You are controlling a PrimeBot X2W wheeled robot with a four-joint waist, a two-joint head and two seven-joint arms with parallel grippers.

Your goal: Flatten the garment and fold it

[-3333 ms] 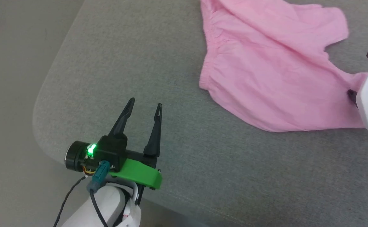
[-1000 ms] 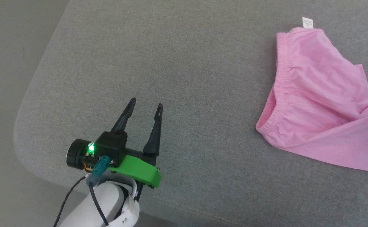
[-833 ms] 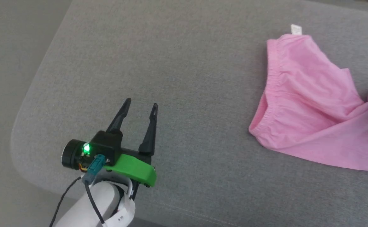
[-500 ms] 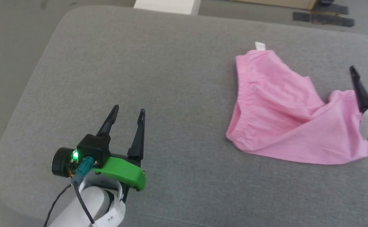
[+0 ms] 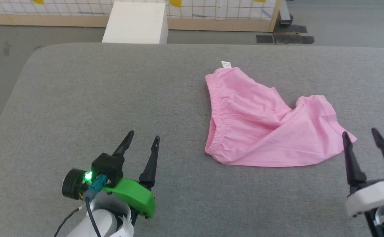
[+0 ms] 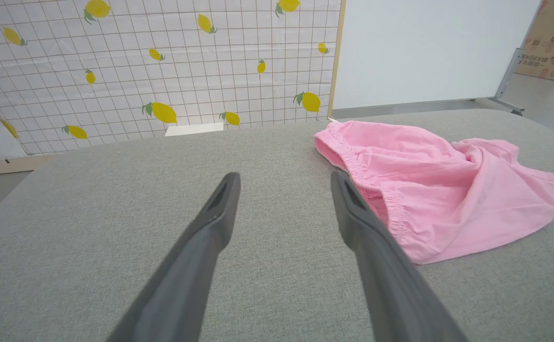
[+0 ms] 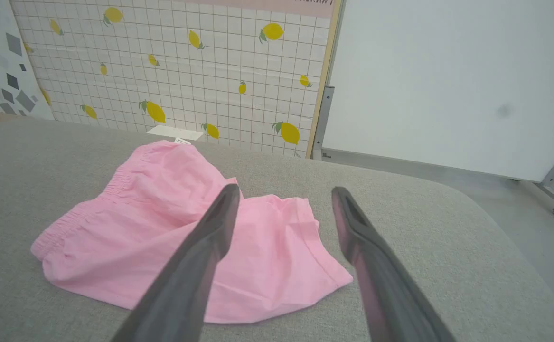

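Note:
The garment [image 5: 261, 121] is a pair of light pink shorts lying rumpled on the grey padded table [image 5: 113, 92], with the gathered waistband on its left side and a small white tag [image 5: 226, 64] at its far corner. One leg is bunched over the other toward the right. My left gripper [image 5: 144, 137] hovers open at the lower left, well short of the waistband, nothing between its fingers. My right gripper [image 5: 359, 133] stands open at the lower right, just off the near right leg hem, empty. The shorts [image 6: 438, 185] also show in the left wrist view and the garment [image 7: 172, 228] in the right wrist view.
A white box [image 5: 136, 23] stands on the floor beyond the table's far edge. Behind it runs a lemon-patterned grid panel [image 6: 163, 71] beside a white board [image 7: 447, 80]. The table's rounded left corner lies well beyond my left arm.
The right gripper has let go of the garment's leg and drawn back toward me, open. The garment now lies loose on the table. The head camera has lifted, so the whole scene shifted.

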